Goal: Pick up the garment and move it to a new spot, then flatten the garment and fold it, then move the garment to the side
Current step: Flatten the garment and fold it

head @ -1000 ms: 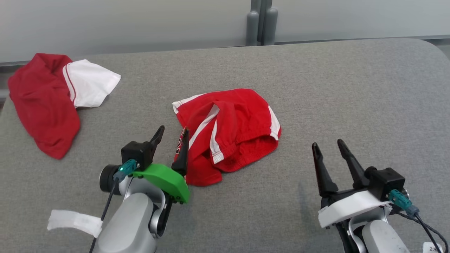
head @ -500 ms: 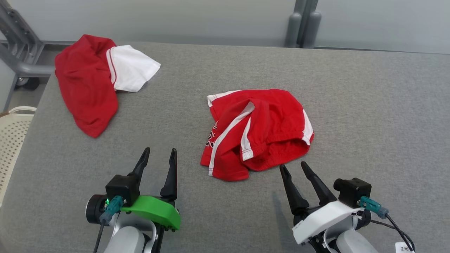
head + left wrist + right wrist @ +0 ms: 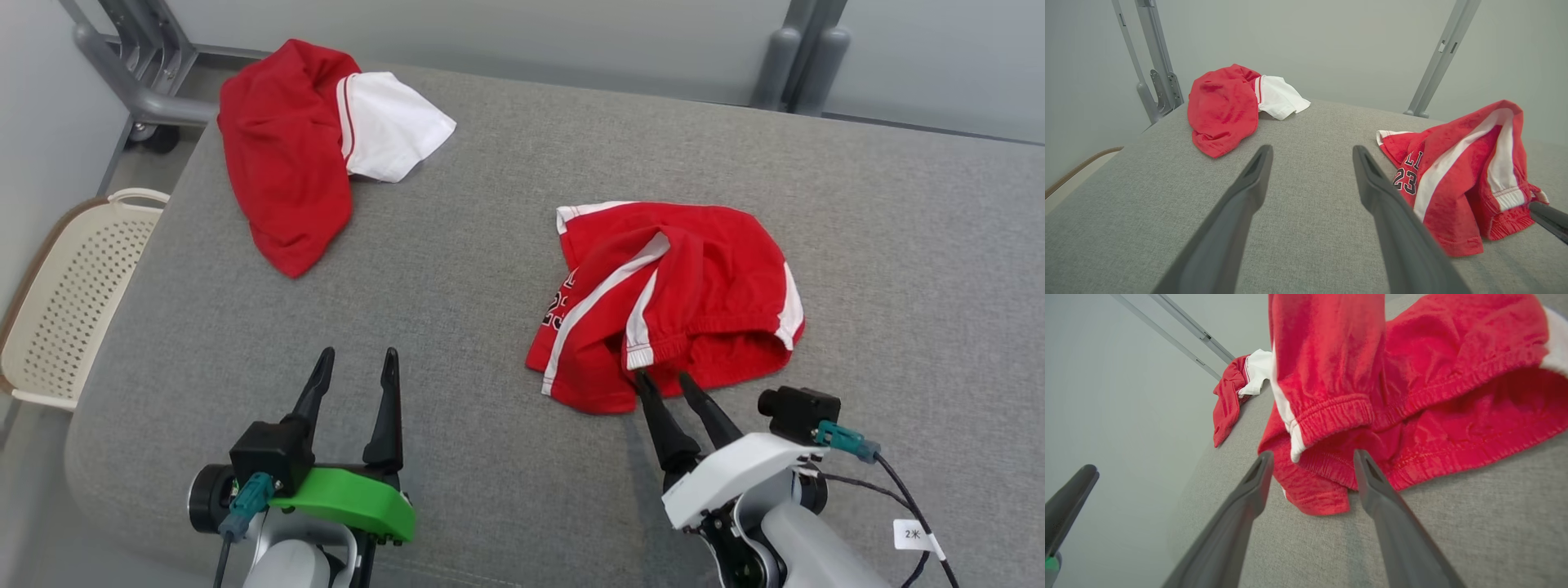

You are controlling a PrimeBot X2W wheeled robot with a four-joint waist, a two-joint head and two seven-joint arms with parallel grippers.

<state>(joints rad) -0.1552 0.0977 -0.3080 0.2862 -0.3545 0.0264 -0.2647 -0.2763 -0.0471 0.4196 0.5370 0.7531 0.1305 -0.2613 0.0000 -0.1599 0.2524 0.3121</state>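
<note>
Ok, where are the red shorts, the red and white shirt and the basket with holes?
red shorts (image 3: pixel 718 269): head view, on the red cloth near their middle.
red and white shirt (image 3: pixel 286 163): head view, on its red body.
basket (image 3: pixel 73 286): head view, on its holed wall.

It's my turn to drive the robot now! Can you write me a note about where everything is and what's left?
Left gripper: open, empty, above the bare grey padded surface.
Right gripper: open, fingertips at the near edge of the red shorts, nothing gripped.
Shorts lie crumpled mid-surface; a red-and-white shirt lies at the far left corner.
Done: nothing yet. Left: pick up, move, flatten, fold, set aside.
</note>
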